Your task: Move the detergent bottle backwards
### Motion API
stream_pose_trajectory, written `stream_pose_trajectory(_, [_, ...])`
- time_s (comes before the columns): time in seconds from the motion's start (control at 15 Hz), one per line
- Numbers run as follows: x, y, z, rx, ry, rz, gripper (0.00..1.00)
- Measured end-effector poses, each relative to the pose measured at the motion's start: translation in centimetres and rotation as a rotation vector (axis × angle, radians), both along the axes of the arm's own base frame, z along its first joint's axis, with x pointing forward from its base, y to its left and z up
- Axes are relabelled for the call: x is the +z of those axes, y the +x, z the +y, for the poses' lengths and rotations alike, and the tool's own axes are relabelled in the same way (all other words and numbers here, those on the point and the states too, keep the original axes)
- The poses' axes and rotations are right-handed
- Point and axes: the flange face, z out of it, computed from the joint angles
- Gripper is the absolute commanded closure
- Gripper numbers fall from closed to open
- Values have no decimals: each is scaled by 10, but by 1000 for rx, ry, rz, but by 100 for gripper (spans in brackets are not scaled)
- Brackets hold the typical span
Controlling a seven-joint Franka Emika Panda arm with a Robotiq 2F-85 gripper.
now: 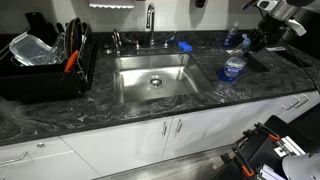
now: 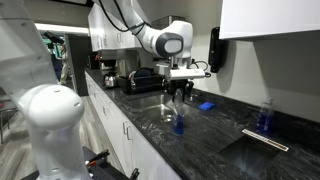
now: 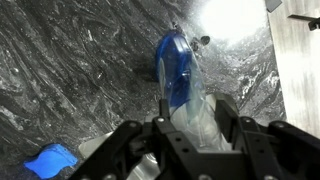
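Wrist view shows my gripper [image 3: 192, 118] pinching the detergent bottle [image 3: 178, 70], upright on the dark counter [image 3: 70, 70] beside the sink [image 1: 135, 85], with a small blue thing [image 3: 50, 160] near and another bottle [image 2: 265, 118] farther off.

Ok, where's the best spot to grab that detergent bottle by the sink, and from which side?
Its narrow upper part, from straight above. The detergent bottle stands upright on the counter, and that slim top fits the claw, which is shut on it there now.
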Motion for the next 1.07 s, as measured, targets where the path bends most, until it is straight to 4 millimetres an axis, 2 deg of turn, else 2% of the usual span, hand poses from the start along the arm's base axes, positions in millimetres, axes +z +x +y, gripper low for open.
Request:
stream_pose_trajectory(0.2, [-1, -1, -10, -77, 1, -4, 76])
stream_pose_trajectory(0.47, [1, 7, -35, -216, -11, -23, 76])
stream_pose_trajectory(0.8, [7, 35, -60, -355, -36, -59, 76])
stream_pose_trajectory(1.07, [-1, 64, -75, -473, -44, -61, 76])
